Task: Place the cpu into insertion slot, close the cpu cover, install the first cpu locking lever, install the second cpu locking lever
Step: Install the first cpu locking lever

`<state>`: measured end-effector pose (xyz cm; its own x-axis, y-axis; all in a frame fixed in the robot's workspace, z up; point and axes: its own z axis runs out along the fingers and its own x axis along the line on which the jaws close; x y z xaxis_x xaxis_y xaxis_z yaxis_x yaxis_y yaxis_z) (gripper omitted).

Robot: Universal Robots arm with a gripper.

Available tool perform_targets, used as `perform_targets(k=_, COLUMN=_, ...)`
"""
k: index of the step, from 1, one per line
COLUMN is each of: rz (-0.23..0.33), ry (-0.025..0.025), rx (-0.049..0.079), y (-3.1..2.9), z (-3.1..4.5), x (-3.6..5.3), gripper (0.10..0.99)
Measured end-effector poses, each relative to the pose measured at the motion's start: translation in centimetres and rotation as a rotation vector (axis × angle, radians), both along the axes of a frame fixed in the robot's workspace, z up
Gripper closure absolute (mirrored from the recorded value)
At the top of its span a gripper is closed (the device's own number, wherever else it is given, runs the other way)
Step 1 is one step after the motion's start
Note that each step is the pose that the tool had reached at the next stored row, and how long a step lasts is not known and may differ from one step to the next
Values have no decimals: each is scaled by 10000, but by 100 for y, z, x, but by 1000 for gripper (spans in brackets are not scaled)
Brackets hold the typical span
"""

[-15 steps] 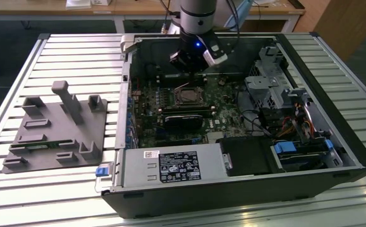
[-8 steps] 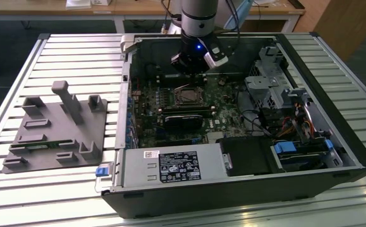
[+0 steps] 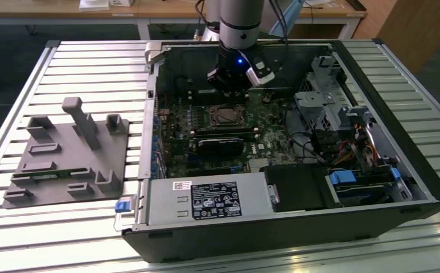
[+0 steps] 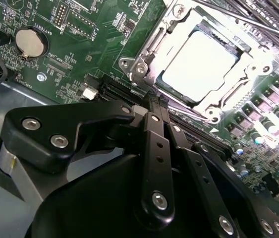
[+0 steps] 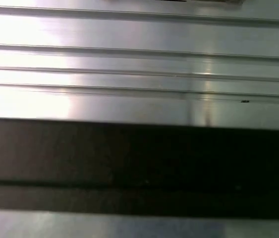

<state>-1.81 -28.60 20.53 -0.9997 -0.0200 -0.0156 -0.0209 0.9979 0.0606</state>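
Half the hand [image 4: 151,106] behind linkage

The cpu [image 4: 198,64] has a smooth, pale metal top that glares bright. The cpu cover [image 4: 144,54] at its 9 o'clock is shiny silvery metal. The gripper [image 4: 151,106] is matt black with bright screw heads. The table [image 3: 90,60] is ribbed, brushed metal.
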Motion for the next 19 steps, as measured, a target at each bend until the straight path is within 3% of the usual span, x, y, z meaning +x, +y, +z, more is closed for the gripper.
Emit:
perform_targets(k=4, rz=-1, ry=-1, rx=-22, y=0, z=-36, x=14, gripper=980)
perform_targets(k=14, rz=0, ry=-2, rx=-39, y=0, z=-27, x=14, gripper=980)
perform_targets(k=19, rz=0, ry=-1, rx=-250, y=0, z=-30, x=14, gripper=980)
